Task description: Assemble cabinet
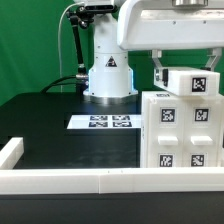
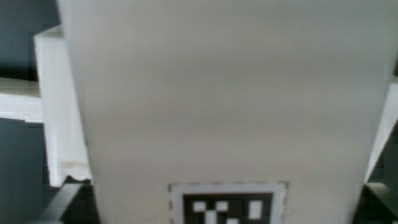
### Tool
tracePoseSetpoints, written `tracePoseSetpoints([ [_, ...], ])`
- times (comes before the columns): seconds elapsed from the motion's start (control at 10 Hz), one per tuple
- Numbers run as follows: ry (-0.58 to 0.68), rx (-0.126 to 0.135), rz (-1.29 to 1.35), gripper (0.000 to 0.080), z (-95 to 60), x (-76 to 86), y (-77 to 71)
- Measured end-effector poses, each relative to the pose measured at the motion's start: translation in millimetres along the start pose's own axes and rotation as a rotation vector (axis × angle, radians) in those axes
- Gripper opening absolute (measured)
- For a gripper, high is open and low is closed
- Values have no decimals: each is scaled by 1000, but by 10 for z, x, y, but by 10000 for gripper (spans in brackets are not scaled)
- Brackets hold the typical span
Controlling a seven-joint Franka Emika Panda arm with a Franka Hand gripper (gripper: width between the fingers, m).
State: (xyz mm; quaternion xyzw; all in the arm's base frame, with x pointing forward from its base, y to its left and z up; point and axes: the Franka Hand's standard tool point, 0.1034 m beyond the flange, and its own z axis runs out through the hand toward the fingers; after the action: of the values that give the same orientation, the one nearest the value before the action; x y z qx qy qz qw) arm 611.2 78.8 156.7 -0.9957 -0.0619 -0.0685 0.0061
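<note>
Black table (image 1: 45, 120), cabinet (image 1: 180, 135) directly under gripper (image 1: 188, 72)

- The widest free stretch I can see is the bare black table (image 1: 45, 125) on the exterior view's left, between the border rail (image 1: 60, 181) and the marker board (image 1: 100, 122).
- The marker board lies flat and low. The robot base (image 1: 107, 75) just behind it blocks the way.
- The cabinet (image 1: 178, 140) fills the exterior view's right, up against the front rail with no gap showing.
- A small tagged block (image 1: 192, 82) takes the room on top of the cabinet.
- In my wrist view a white panel (image 2: 222, 100) fills almost everything, leaving only dark slivers at the sides.
</note>
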Motion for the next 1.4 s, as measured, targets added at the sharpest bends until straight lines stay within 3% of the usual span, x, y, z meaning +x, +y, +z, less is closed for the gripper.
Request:
tracePoseSetpoints([
  [0.1, 0, 0, 0, 563, 2, -1, 1],
  [0.3, -1, 0, 0, 759, 4, -2, 1],
  [0.6, -1, 0, 0, 798, 4, -3, 1],
  [0.9, 84, -5, -23, 796, -79, 127, 29],
  [1.2, 98, -7, -23, 796, -47, 116, 40],
  [1.3, 96, -7, -22, 768, -42, 114, 36],
  [1.4, 96, -7, -22, 634, -37, 114, 35],
])
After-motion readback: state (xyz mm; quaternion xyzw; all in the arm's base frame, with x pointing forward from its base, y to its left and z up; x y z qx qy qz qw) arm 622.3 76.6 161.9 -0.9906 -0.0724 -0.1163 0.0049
